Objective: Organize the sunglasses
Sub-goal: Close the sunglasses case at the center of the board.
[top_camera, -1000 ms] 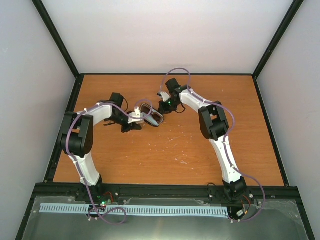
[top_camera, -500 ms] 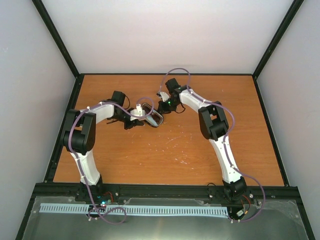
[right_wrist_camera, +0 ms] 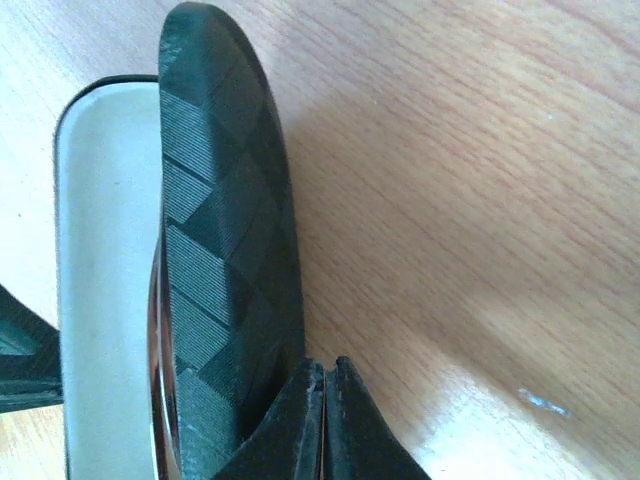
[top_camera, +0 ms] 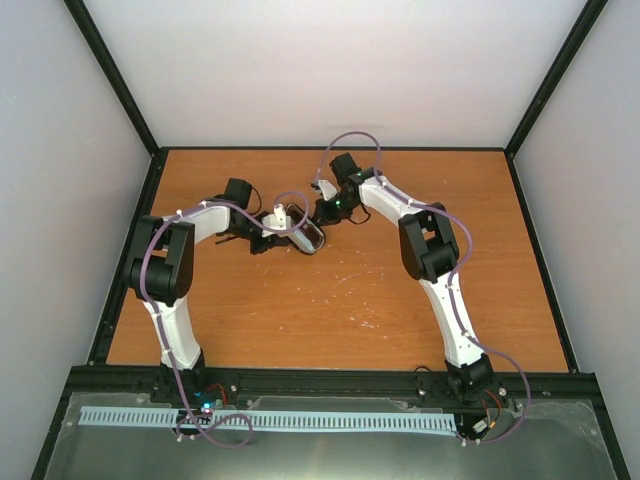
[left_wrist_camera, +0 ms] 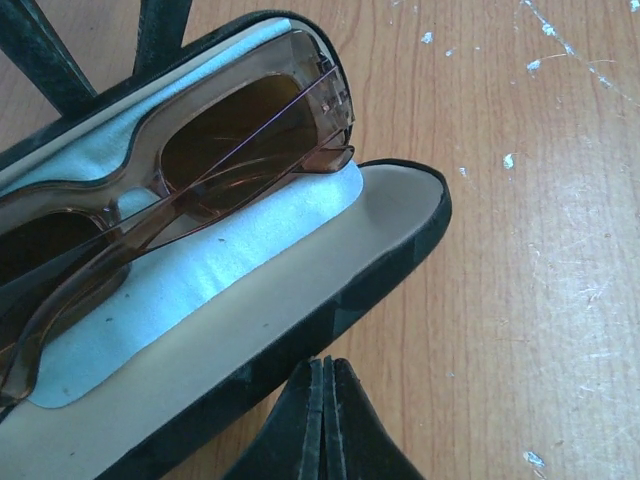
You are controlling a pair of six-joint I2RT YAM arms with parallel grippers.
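The sunglasses (left_wrist_camera: 230, 150), a small pair with reddish-brown translucent lenses and thin brown temple arms, rest on a pale blue soft cloth (left_wrist_camera: 200, 280) inside the open black oblong hard case (left_wrist_camera: 385, 280). Their long axis runs crosswise just beyond the left gripper (left_wrist_camera: 323, 365), whose fingers are pressed together on nothing at the case's near wall. The right gripper (right_wrist_camera: 322, 368), likewise closed and empty, sits against the ribbed outer back of the case's raised half (right_wrist_camera: 225, 200), so closing looks to me like its job.
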